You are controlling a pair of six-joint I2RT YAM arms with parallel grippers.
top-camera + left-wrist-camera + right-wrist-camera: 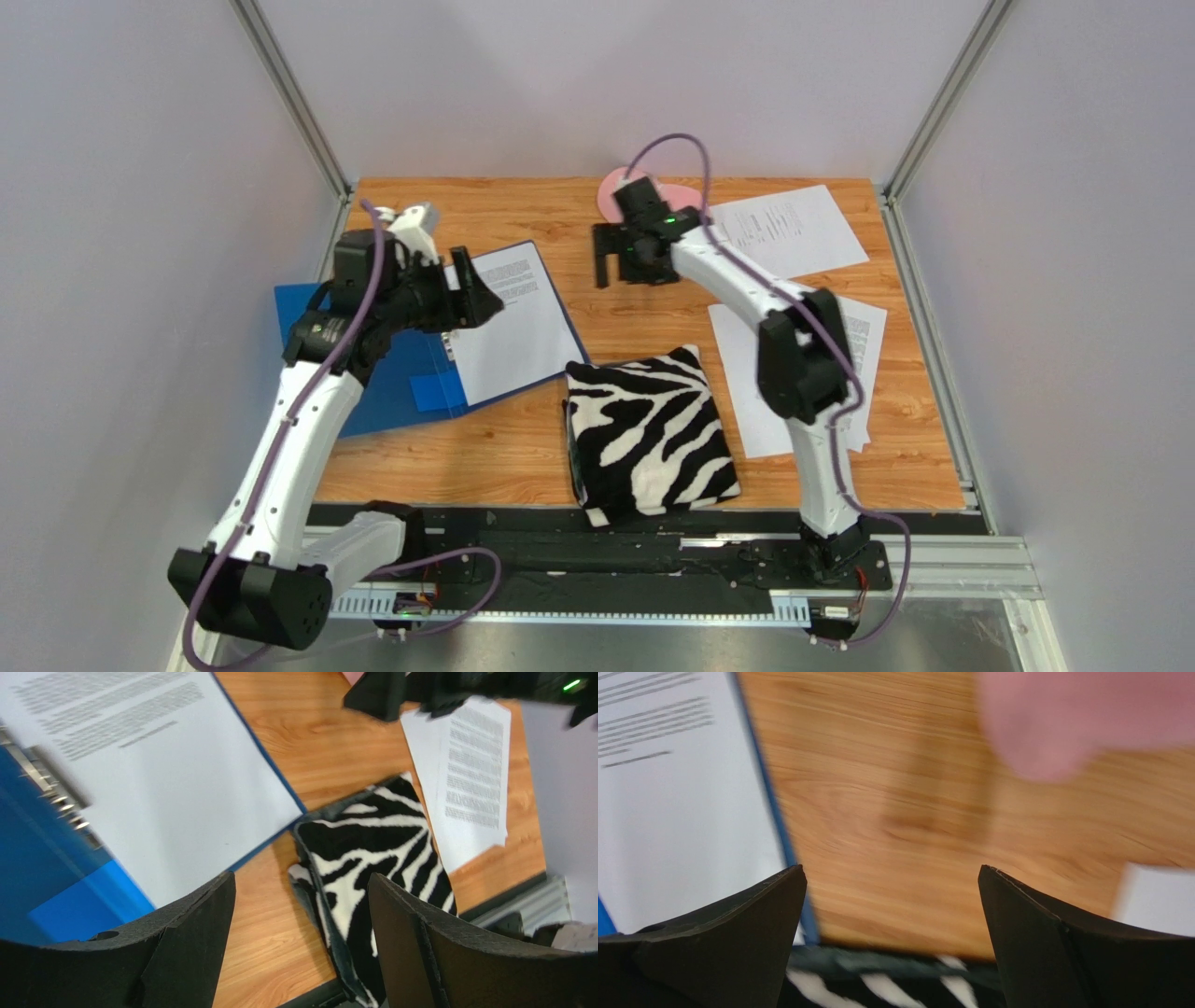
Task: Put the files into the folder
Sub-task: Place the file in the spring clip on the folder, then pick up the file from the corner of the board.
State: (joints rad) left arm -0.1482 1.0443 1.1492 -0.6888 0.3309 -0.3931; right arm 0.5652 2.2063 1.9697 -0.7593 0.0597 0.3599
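The blue folder (376,395) lies open at the table's left, with one printed sheet (516,319) on its right half beside the metal clip (49,791). More files lie at the right: one sheet (788,228) at the back, others (859,336) partly under my right arm. My left gripper (474,294) hovers over the folder's sheet, open, with nothing between its fingers (189,931). My right gripper (605,256) hangs open and empty over bare wood at mid-back. The right wrist view shows the sheet (668,805), the folder edge (773,826) and, further right, another sheet's corner (1158,899).
A folded zebra-striped cloth (648,431) lies at the front centre, between folder and loose sheets, also seen below the left fingers (372,847). A pink round thing (615,188) sits at the back edge, blurred in the right wrist view (1074,721). Grey walls enclose the table.
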